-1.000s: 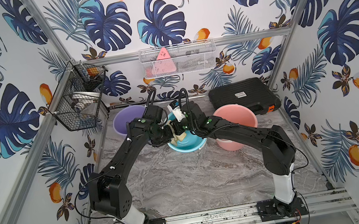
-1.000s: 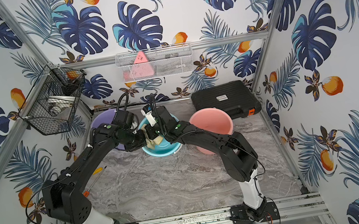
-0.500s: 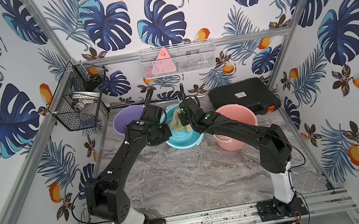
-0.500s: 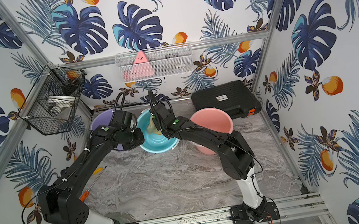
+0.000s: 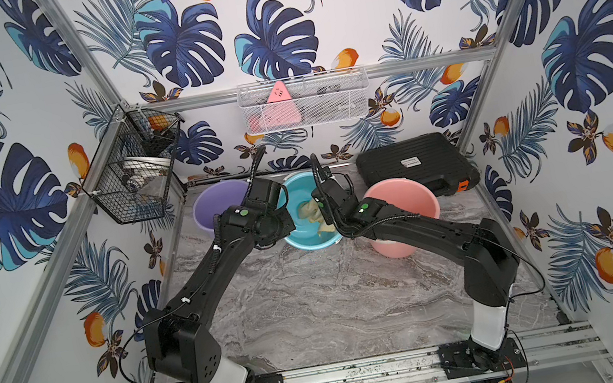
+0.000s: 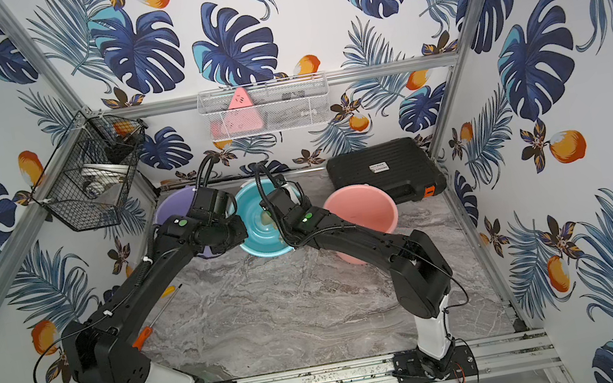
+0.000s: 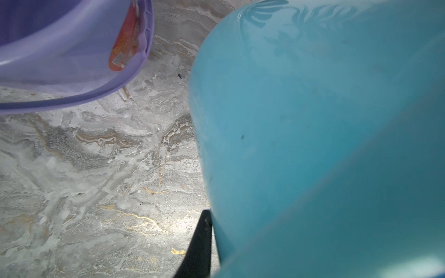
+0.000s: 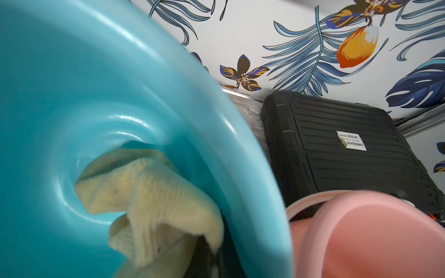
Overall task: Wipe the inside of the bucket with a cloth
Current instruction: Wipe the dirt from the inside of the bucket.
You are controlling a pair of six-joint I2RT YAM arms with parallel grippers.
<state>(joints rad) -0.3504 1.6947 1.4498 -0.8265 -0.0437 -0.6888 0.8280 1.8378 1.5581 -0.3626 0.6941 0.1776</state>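
Left gripper [image 5: 288, 221] is clamping shut on the blue bucket's [image 5: 306, 239] rim, one finger [image 7: 199, 243] pressing against the outer wall. The bucket is sitting between the purple bucket [image 5: 214, 203] and the pink bucket [image 5: 407, 201]. Right gripper [image 8: 204, 257] is reaching inside, pinching the cloth [image 8: 149, 192] tight. The cloth is hanging by the inner wall, near the rim.

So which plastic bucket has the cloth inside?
The blue plastic bucket in the middle, between the purple bucket and pink bucket; the pale yellow cloth sits inside it.
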